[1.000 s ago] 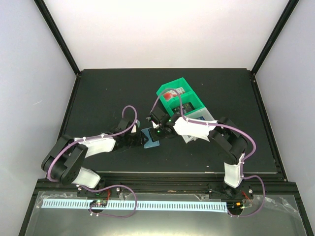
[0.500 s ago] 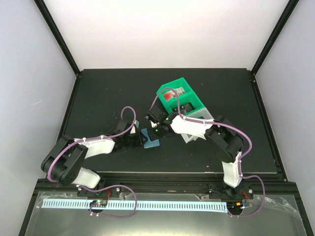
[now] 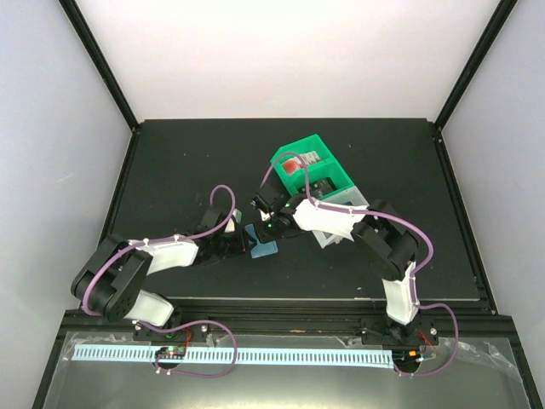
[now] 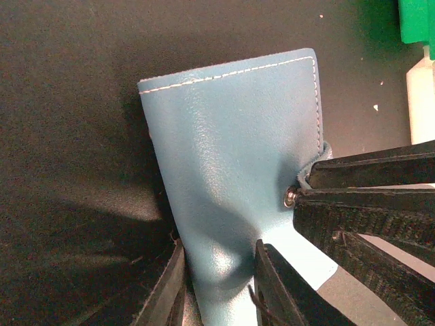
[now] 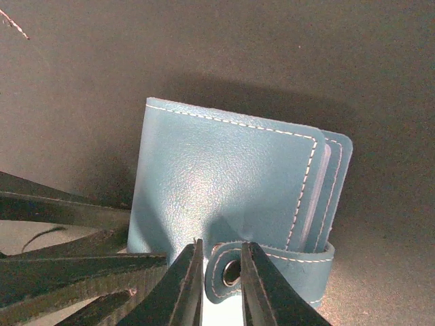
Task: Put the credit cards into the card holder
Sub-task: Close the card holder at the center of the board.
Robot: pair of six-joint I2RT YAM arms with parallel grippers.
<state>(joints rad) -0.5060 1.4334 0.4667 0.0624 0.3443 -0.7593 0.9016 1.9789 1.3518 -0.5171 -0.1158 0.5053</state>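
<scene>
Heads up, you're at the fiddly bit: the card holder point(image 3: 263, 241) sits on the black table point(image 3: 170, 162) about mid-width, a little near and left of the green bin point(image 3: 287, 181), and it's already unsnapped. The credit cards point(image 3: 295, 165) look like they're still over in that bin, so nothing's loaded yet. Your left gripper point(image 4: 221, 288) has its fingers parted at the holder's edge. Your right gripper point(image 5: 219, 282) comes in from the other side with its fingers slightly parted, straddling the closing tab point(image 5: 285, 265) right at the snap point(image 5: 231, 272), not squeezing it as far as I can see. A few ways I reckon this could go sideways. If you close on the metal snap and not the leather, the tips will probably skate off it. If you yank the tab hard, the whole holder could slide away or spin flat. I can't tell whether the left fingers have both covers clamped; if they do, the thing won't fold open even though it's unsnapped. The two grippers are also packed really close, so any sideways wiggle could knock fingers together.
</scene>
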